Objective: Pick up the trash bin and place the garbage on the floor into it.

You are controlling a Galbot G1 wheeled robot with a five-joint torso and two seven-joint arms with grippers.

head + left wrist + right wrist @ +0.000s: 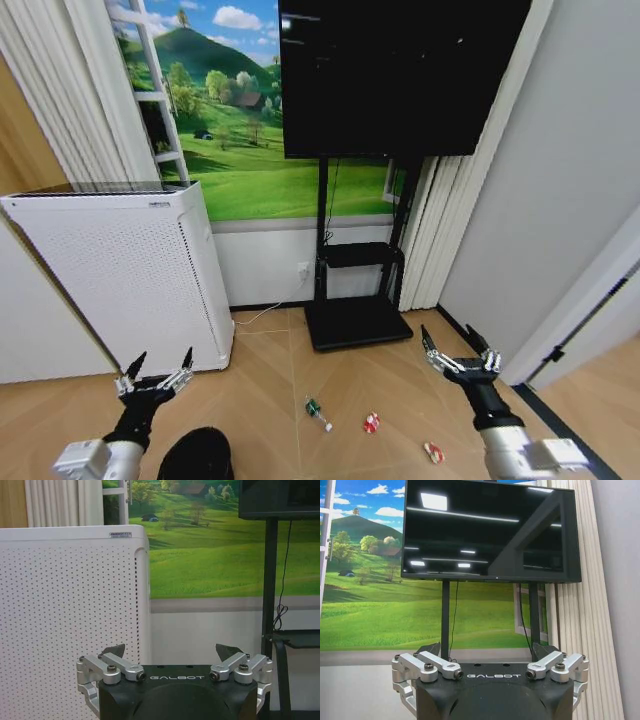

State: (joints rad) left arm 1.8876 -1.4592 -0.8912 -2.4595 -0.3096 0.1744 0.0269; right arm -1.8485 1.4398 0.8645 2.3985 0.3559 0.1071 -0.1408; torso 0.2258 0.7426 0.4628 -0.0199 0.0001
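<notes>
On the floor [270, 370], garbage [371, 423] lies between both open tools.

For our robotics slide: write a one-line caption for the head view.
Both open grippers, left and right, hover above the floor; bin near the left arm, bottle and two scraps ahead.

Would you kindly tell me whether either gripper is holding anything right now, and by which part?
Nothing is held: left gripper and right gripper both hang open and empty.
</notes>
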